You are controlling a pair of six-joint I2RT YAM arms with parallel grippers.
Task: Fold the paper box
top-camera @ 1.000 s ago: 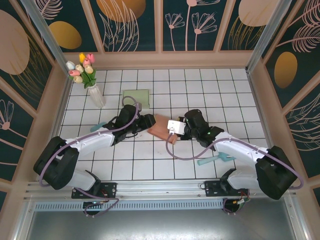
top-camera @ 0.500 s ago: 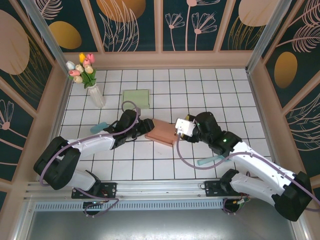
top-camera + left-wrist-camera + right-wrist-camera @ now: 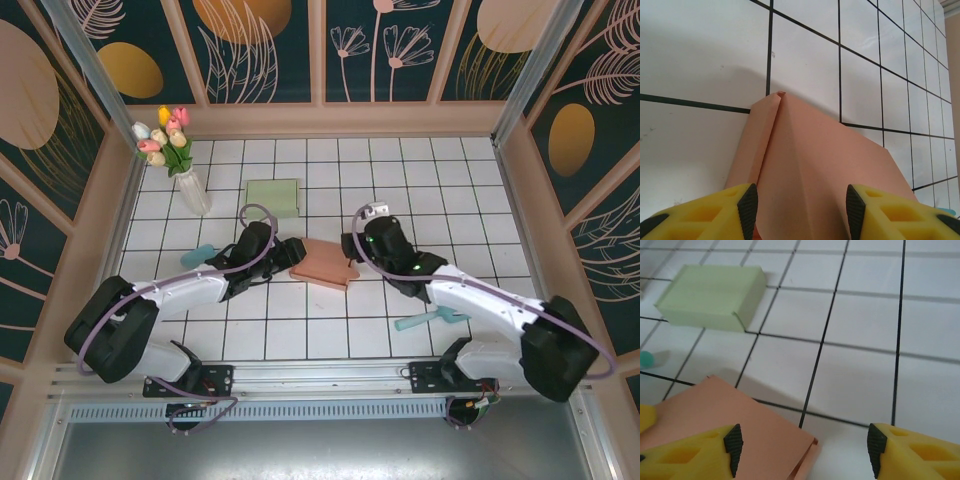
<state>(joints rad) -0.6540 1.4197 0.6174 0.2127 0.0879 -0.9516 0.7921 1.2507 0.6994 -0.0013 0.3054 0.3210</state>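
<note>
Two arms meet at the pink paper box [image 3: 325, 266], which lies partly folded on the white tiled table [image 3: 300, 340], about mid-table. Nearest the arm bases, on the near right of the paper box, a teal tool [image 3: 430, 320] lies on the tiles, well apart from it. The left gripper [image 3: 291, 250] is at the box's left end. In the left wrist view its yellow fingers [image 3: 747, 205] stand parted over the paper, one above the narrow folded flap and one above the wide panel, with a crease running between them. It is not clamped on anything, and whether the pads touch the paper can't be told. The right gripper [image 3: 352, 246] is at the box's far right edge and is released. In the right wrist view its jaws are wide apart, with a box corner and bare tile between them and nothing held. Left of the box a second teal item [image 3: 197, 255] lies beside the left arm. Beyond the box sits a closed green box [image 3: 273, 194], apart from it. Farther off to the left a clear vase [image 3: 192, 195] of tulips [image 3: 165, 135] stands upright.
</note>
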